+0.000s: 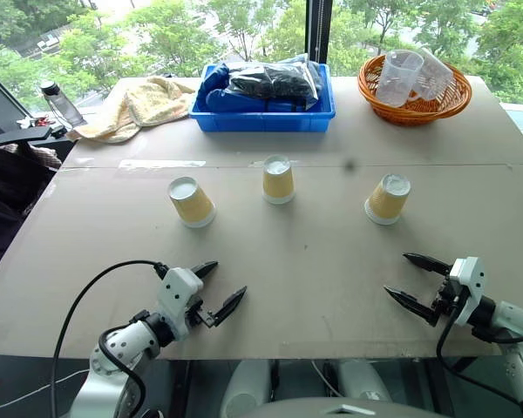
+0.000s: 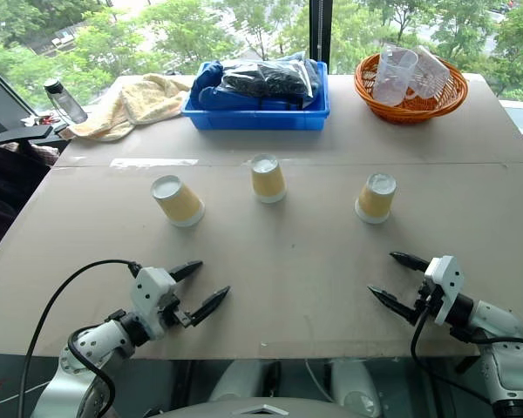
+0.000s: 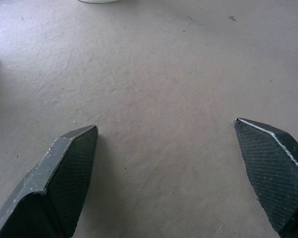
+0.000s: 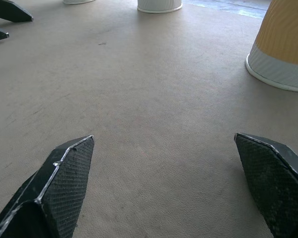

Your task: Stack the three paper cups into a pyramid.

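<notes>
Far left, off the counter (image 1: pixel 270 279) edge: clear bottle with dark cap (image 1: pixel 61 104), plus a dark object beside it, too unclear to name; cream towel (image 1: pixel 135 104) crumpled at the back left corner of the counter, just beside the blue bin (image 1: pixel 261 117); bin packed with dark plastic-wrapped items, contents otherwise unreadable.

Three paper cups in a rough row across the middle, all mouth-down, white bases up, well apart from one another; left cup (image 1: pixel 192 201) tilted in view, nearest the left gripper; middle cup (image 1: pixel 278 179) set slightly farther back, in line with the blue bin; right cup (image 1: pixel 388 198) below the orange basket (image 1: pixel 416 90); none stacked, none touching.

Orange basket at the back right, holding clear plastic cups (image 1: pixel 399 77) lying loosely against each other.

Left gripper (image 1: pixel 219 288) low at the near left edge, fingers spread wide, empty, pointing inward toward the middle; bare counter between its fingertips (image 3: pixel 72 163) in the left wrist view.

Right gripper (image 1: pixel 411 280) low at the near right edge, fingers likewise spread wide, empty, pointing inward; right cup near and ahead of it in the right wrist view; nothing lying between either gripper and the cups; pale tape strip (image 1: pixel 161 163) along the seam behind the left cup.
</notes>
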